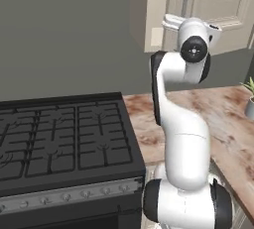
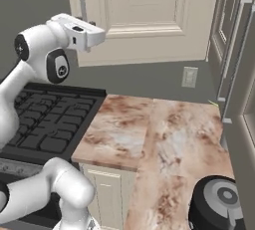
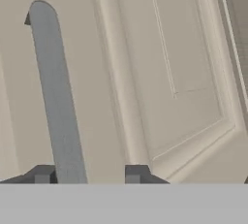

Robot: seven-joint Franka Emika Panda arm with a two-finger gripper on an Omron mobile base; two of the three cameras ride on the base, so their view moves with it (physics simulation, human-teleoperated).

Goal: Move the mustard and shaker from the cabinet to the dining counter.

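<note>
Cabinet [image 2: 144,15] is seen w/ its panelled door partly open, so mustard and shaker are taken to be behind it, hidden for now; their exact spots cannot be told. Handle [image 3: 55,97], a long grey metal bar, is set vertically near the door's left edge in the right base view.

Gripper [image 3: 87,174] is raised to the door's lower left part. In the hand view the bar passes between the two dark fingertips, hard against the left one, w/ a gap left to the right one. Jaws are still open wider than the bar; judged not yet closed around the handle, so firm contact on both sides cannot be confirmed from the pics.

Key relation: handle's long axis runs up-down, straight across the jaws' closing line, so the grasp would be square to the bar. Door lies directly ahead of the hand, far side from the base.

Next move, as judged: jaws closed on the handle, then a pull back toward the base, door swung on its hinge. Hinge side is not seen clearly.

Marbled counter [image 2: 149,134] and black stove [image 1: 59,134] lie below, well apart from the hand.
</note>
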